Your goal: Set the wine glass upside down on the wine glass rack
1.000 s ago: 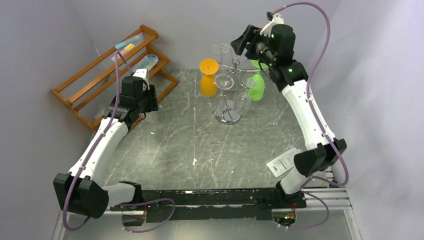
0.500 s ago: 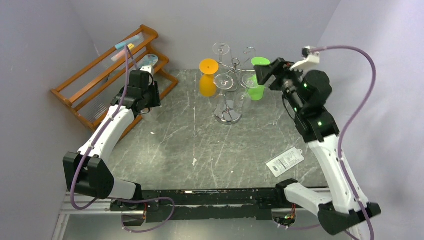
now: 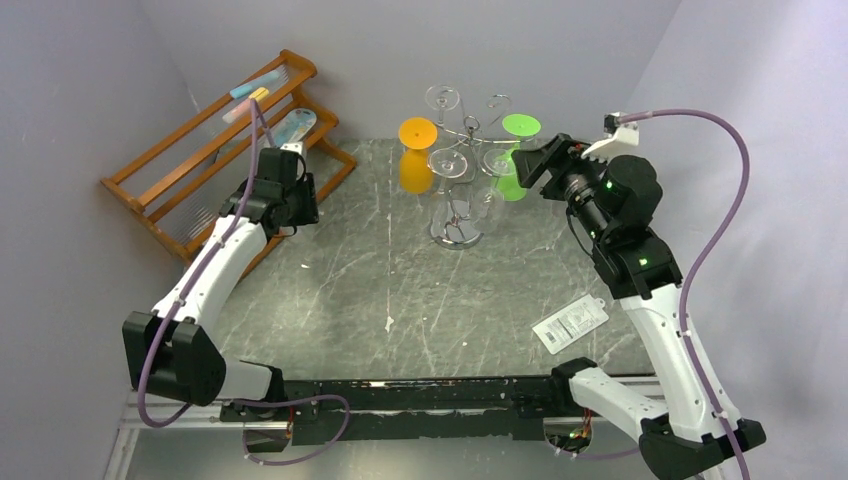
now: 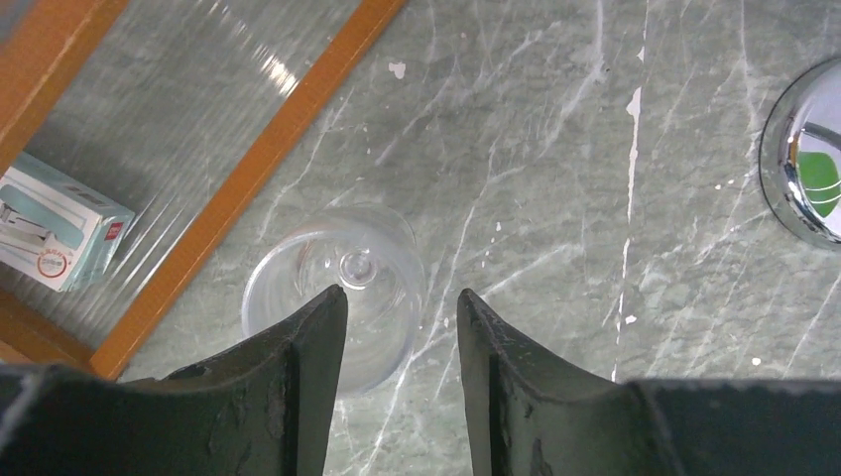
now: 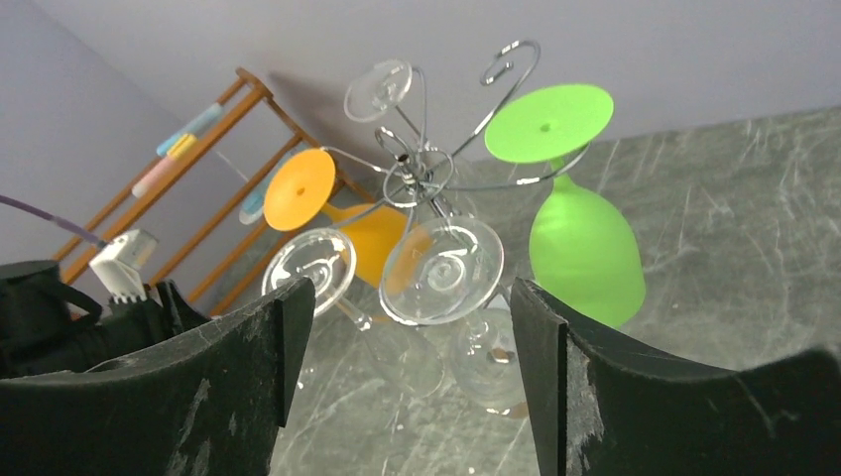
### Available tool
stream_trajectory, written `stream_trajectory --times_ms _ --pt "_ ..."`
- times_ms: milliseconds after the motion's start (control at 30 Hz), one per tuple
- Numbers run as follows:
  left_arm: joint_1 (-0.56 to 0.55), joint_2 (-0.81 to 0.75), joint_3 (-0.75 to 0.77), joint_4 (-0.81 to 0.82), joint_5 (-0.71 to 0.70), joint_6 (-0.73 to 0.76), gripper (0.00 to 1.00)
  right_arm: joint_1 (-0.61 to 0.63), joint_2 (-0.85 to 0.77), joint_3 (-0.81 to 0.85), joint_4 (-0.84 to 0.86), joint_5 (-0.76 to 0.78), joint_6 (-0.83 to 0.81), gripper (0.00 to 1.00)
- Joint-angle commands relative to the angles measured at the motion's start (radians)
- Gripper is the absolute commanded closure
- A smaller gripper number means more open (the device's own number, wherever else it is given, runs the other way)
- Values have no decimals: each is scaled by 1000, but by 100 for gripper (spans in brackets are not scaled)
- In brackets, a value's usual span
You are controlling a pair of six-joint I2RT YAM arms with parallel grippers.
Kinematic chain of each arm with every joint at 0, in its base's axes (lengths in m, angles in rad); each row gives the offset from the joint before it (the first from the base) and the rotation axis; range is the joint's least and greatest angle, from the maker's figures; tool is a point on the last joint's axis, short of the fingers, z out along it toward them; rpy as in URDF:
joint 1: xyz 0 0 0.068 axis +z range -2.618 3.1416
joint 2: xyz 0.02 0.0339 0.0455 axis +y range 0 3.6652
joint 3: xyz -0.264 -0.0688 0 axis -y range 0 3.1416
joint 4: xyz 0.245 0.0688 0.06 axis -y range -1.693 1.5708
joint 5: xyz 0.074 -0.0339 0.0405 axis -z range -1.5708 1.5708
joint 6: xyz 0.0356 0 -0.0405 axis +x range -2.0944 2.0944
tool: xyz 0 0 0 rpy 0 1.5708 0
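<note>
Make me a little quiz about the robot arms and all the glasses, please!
1. True or false: the green glass hangs upside down on the wine glass rack.
2. What is on the table right below the left fingers? A) a clear wine glass B) a banana C) a red ball
3. In a word or two: what are the right fingers holding?
Key: 1 true. 2 A. 3 nothing; they are open and empty.
</note>
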Motion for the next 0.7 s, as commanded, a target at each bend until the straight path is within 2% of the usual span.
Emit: stream_trajectory --times_ms 0,300,533,567,667 --pt "1 -56 -13 -14 4 17 50 -2 -3 -30 -20 -29 20 25" --pt "1 11 -35 -27 18 29 61 -2 -47 -85 -5 -26 14 27" --pt "-7 24 -25 -15 40 43 92 -2 -93 -129 -9 -53 25 34" --pt "-11 21 -21 -17 43 43 95 -3 -97 -137 -15 -54 33 34" --pt "-26 -1 -15 -25 89 44 95 -2 -111 -166 -44 -53 79 36"
